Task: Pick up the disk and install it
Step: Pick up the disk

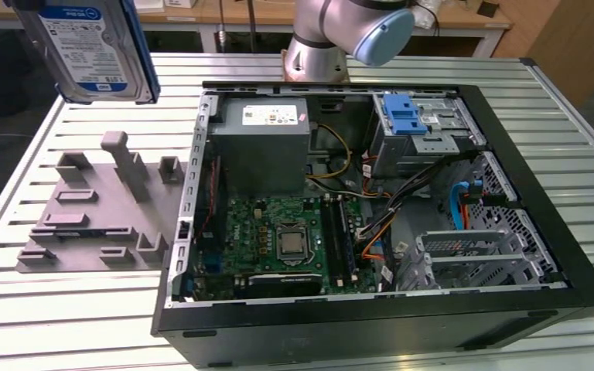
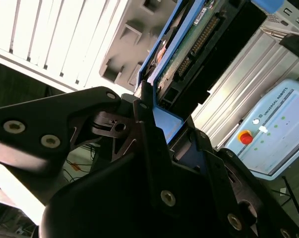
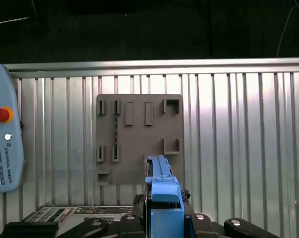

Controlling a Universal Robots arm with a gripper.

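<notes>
The black two-finger gripper is clamped on the blue carrier edge of the silver rectangular hard disk. It holds the disk on edge, clear above the grey moulded plastic fixture, probably so the disk can be carried freely. Beside the fixture stands the open black computer case, where loose bundled cables crowd the approach to the grey metal drive cage.

The exterior view looks steeply down on case and fixture; both wrist views, close behind the disk, also show the fixture.
</notes>
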